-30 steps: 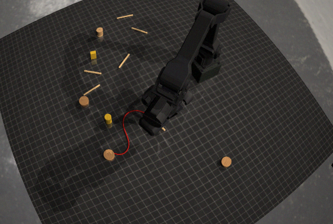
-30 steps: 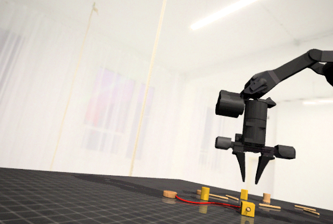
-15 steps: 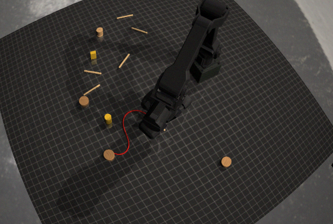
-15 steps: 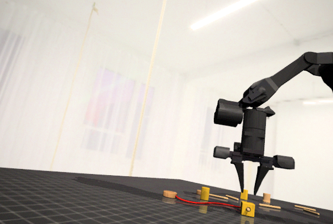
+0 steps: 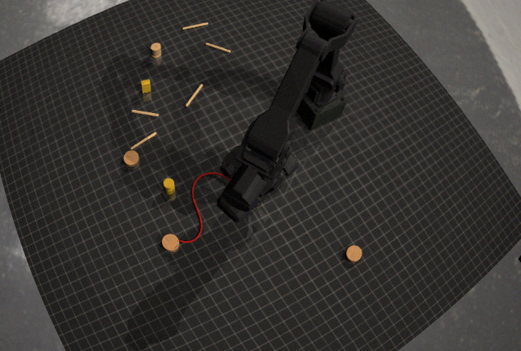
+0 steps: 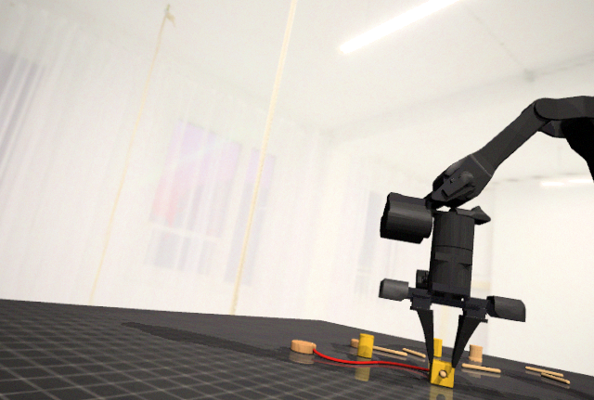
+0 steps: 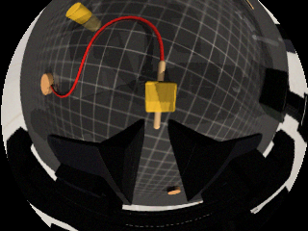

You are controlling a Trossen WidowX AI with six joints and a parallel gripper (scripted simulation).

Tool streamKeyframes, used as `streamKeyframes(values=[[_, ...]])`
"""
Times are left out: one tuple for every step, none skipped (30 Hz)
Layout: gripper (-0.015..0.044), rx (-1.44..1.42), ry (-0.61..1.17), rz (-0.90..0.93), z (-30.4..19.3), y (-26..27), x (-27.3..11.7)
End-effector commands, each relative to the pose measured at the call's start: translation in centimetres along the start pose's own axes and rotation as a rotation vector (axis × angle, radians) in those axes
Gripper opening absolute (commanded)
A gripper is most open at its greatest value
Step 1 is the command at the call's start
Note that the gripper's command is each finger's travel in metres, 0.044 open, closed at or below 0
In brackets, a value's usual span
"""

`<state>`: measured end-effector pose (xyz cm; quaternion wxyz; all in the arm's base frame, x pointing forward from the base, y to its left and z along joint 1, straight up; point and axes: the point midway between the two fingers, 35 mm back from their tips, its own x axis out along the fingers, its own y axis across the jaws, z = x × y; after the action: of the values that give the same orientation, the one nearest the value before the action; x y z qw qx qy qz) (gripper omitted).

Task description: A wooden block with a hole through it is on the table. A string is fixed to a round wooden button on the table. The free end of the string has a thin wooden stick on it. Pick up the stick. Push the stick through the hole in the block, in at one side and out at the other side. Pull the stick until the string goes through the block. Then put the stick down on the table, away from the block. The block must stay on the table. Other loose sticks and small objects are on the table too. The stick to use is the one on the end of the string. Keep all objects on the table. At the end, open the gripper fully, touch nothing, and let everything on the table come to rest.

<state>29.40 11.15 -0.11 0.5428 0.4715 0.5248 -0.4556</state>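
The yellow block (image 6: 442, 380) (image 7: 161, 97) rests on the table; the arm hides it in the top view. The thin wooden stick (image 6: 443, 374) (image 7: 157, 120) lies through its hole, with an end showing on each side in the wrist view. The red string (image 5: 212, 173) (image 6: 355, 362) (image 7: 130, 18) runs from the stick's far end to the round wooden button (image 5: 170, 242) (image 6: 303, 346) (image 7: 46, 84). My gripper (image 6: 442, 365) (image 7: 156, 123) is partly open and empty, pointing down low at the block. Its fingertips appear on either side of the stick's free end in the wrist view; contact is unclear.
A yellow cylinder (image 5: 168, 185) (image 6: 366, 345) (image 7: 79, 12) stands near the string. A small yellow block (image 5: 145, 85), a wooden cylinder (image 5: 155, 50), a wooden disc (image 5: 131, 157) and several loose sticks lie farther off. Another disc (image 5: 353, 253) (image 7: 173, 191) lies on the opposite side.
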Motion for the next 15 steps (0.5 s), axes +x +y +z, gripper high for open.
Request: streamKeyframes(values=[[0.0124, 0.004, 0.003, -0.005, 0.0, -0.1, 0.8], [0.0124, 0.004, 0.003, -0.005, 0.0, -0.2, 1.0], [0.0124, 0.004, 0.003, -0.005, 0.0, -0.2, 1.1], [0.0124, 0.004, 0.003, -0.005, 0.0, -0.2, 1.3], [0.0124, 0.004, 0.003, -0.005, 0.0, -0.2, 1.5], [0.0124, 0.004, 0.003, -0.005, 0.0, -0.2, 1.6], [0.0124, 0.004, 0.003, -0.005, 0.0, -0.3, 1.8], [0.0124, 0.004, 0.003, -0.005, 0.0, -0.3, 1.9], [0.0124, 0.004, 0.003, -0.006, 0.0, -0.3, 2.0], [0.0124, 0.004, 0.003, -0.006, 0.0, -0.3, 2.0], [0.0124, 0.004, 0.003, -0.006, 0.0, -0.3, 2.0], [0.0124, 0.004, 0.003, -0.006, 0.0, -0.3, 2.0], [0.0124, 0.004, 0.003, -0.006, 0.0, -0.3, 2.0], [0.0124, 0.004, 0.003, -0.006, 0.0, -0.3, 2.0], [0.0098, 0.002, -0.001, -0.004, 0.1, -0.3, 1.8]])
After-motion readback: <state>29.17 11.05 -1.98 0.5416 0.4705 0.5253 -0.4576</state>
